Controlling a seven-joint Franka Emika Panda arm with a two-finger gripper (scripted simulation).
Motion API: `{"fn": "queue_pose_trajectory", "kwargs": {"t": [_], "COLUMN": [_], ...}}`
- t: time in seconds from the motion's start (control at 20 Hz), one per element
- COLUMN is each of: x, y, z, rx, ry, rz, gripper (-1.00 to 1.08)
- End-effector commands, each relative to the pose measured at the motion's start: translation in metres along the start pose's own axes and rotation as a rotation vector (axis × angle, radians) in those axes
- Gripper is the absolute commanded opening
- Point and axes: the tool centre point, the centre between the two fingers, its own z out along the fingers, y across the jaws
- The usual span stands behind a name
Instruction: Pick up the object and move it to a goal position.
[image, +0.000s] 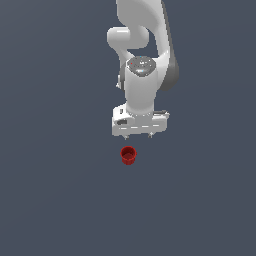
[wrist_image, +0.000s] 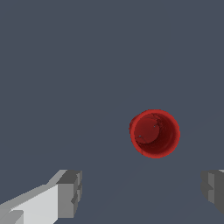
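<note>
Cup (image: 128, 155), small, red, hollow, upright, apart from wide-spread tool (image: 138, 135).

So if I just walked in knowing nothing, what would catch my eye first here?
Probably the small red cup, the only colour on a plain dark grey floor; it stands upright with its hollow top showing. Next, the big white robot arm hanging above it, its gripper open and clear of the cup. In the wrist view, the cup sits off-centre from the gap between the fingers.

A plain, flat dark grey-blue ground (image: 50, 200) fills the scene, unmarked throughout.
</note>
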Motion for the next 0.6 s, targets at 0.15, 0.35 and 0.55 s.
{"fn": "queue_pose_trajectory", "kwargs": {"t": [0.15, 0.35, 0.55], "x": [0.001, 0.003, 0.003], "y": [-0.004, -0.018, -0.02], "z": [-0.001, -0.006, -0.007], "rx": [-0.002, -0.007, -0.007], "ry": [-0.001, -0.005, -0.005], "rz": [-0.012, -0.055, -0.062], "gripper": [1.0, 1.0, 1.0]}}
